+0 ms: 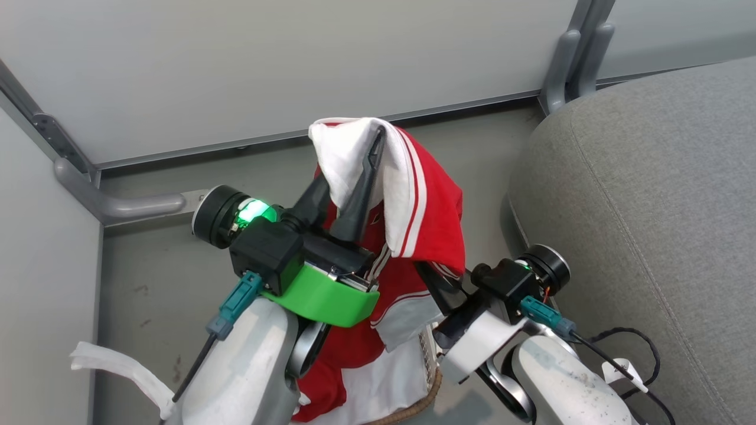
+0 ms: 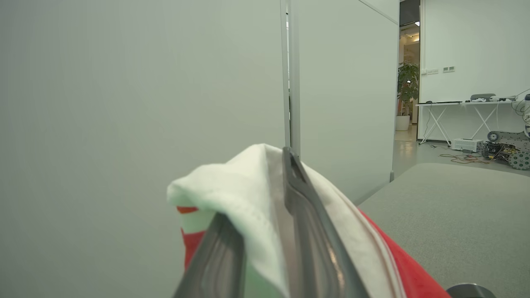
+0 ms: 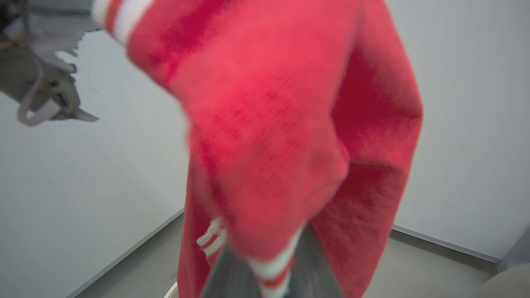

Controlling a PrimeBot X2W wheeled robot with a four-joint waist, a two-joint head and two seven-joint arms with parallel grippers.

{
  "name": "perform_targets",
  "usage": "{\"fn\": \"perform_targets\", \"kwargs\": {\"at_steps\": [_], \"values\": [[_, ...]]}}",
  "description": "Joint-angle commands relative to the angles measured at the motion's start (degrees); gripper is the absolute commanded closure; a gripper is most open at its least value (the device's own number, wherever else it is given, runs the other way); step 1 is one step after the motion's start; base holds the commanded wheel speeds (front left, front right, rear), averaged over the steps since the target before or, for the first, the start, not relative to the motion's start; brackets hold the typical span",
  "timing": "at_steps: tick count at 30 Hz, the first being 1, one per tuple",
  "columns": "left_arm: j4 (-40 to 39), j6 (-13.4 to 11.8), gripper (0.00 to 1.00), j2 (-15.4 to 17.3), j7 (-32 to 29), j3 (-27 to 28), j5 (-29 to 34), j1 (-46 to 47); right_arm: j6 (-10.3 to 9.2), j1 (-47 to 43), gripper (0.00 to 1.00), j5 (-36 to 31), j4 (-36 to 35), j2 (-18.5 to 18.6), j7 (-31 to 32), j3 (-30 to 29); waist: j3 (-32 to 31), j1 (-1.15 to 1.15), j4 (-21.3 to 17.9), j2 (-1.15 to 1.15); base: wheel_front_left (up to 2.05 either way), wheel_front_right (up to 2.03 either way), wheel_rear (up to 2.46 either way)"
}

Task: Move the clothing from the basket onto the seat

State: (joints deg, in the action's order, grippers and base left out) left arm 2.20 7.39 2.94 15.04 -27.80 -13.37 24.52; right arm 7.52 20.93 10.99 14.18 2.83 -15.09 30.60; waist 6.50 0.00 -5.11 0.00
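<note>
No text, number or brand can be read anywhere; the small white tag (image 1: pixel 623 373) on the black cable (image 1: pixel 641 341) is too small to make out.

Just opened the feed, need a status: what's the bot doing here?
The robot holds the red-and-white clothing up with both arms. The left claw grips a white part up high, and the right claw pinches a striped hem lower down. The clothing hangs over the basket, whose woven rim peeks out below. It is not yet on the grey seat at the robot's right.
</note>
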Motion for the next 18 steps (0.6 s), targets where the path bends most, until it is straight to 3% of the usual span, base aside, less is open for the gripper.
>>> {"fn": "perform_targets", "kwargs": {"at_steps": [1, 12, 18], "values": [[0.16, 0.15, 0.00, -0.01, 0.22, 0.39, 0.33, -0.66, -0.06, -0.62, 1.00, -0.59, -0.84, 0.17, -0.12, -0.31, 0.11, 0.00, -0.66, 0.00, 0.00, 0.00, 0.00], [2.97, 0.15, 0.00, 0.59, 0.21, 2.32, 1.34, -2.79, -0.06, -2.07, 1.00, -1.04, -4.04, 0.19, -0.12, -2.01, 0.17, 0.00, -4.44, 0.00, 0.00, 0.00, 0.00], [4.72, 0.15, 0.00, 1.41, 0.14, 3.36, 1.65, -4.19, -0.06, -3.00, 1.00, -1.21, -5.56, 0.19, -0.12, -3.15, 0.49, 0.00, -10.10, 0.00, 0.00, 0.00, 0.00]]}}
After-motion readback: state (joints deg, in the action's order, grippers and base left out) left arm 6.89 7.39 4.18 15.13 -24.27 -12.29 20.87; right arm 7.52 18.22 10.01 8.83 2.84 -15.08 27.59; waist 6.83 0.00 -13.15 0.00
